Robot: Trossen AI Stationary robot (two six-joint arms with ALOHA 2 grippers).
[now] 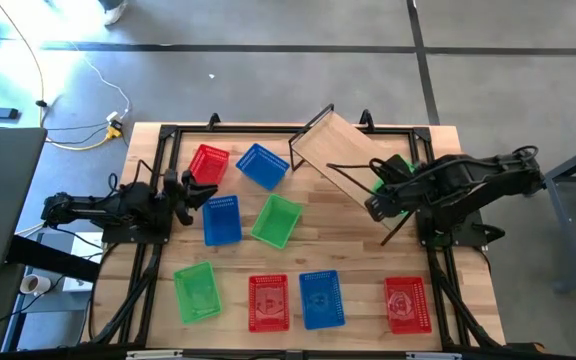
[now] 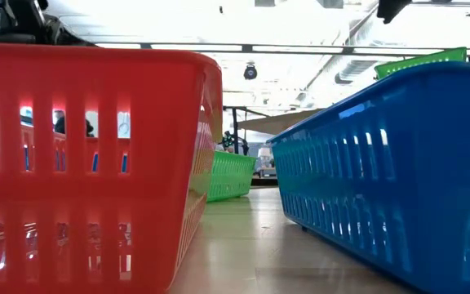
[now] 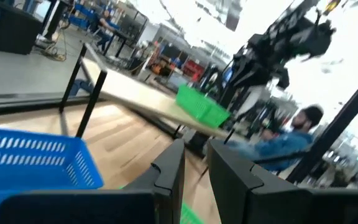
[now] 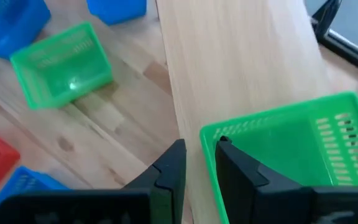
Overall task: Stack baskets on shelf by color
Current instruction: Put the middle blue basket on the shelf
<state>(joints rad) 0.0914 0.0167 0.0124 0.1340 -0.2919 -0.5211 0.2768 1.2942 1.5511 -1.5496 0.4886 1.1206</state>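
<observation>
The shelf (image 1: pixel 336 150), a light-wood plank on a black frame, stands slantwise at the table's far middle. My right gripper (image 4: pixel 197 165) is slightly open at a green basket (image 4: pixel 291 149) at the plank's right end; the basket also shows in the high view (image 1: pixel 396 168). My left gripper (image 1: pixel 194 191) is slightly open and empty at the table's left, beside a blue basket (image 1: pixel 222 220). The other baskets stand on the tabletop: red (image 1: pixel 208 162), blue (image 1: pixel 262 165), green (image 1: pixel 276 221) and, in a near row, green (image 1: pixel 197 291), red (image 1: pixel 269 301), blue (image 1: pixel 320 298), red (image 1: pixel 407 304). My right gripper straddles the green basket's side wall at its rim (image 4: pixel 207 140), one finger (image 4: pixel 238 171) inside the basket and one finger (image 4: pixel 169 171) outside. The fingers slant down from the table's right. The basket is open side up over the plank (image 4: pixel 229 68); whether its bottom rests on it I cannot tell.
The table's black frame rails (image 1: pixel 158 150) run along its left, far and right edges. In the low view a red basket (image 2: pixel 88 155) and a blue basket (image 2: pixel 390 171) stand close in front. A person (image 3: pixel 291 140) sits beyond the table.
</observation>
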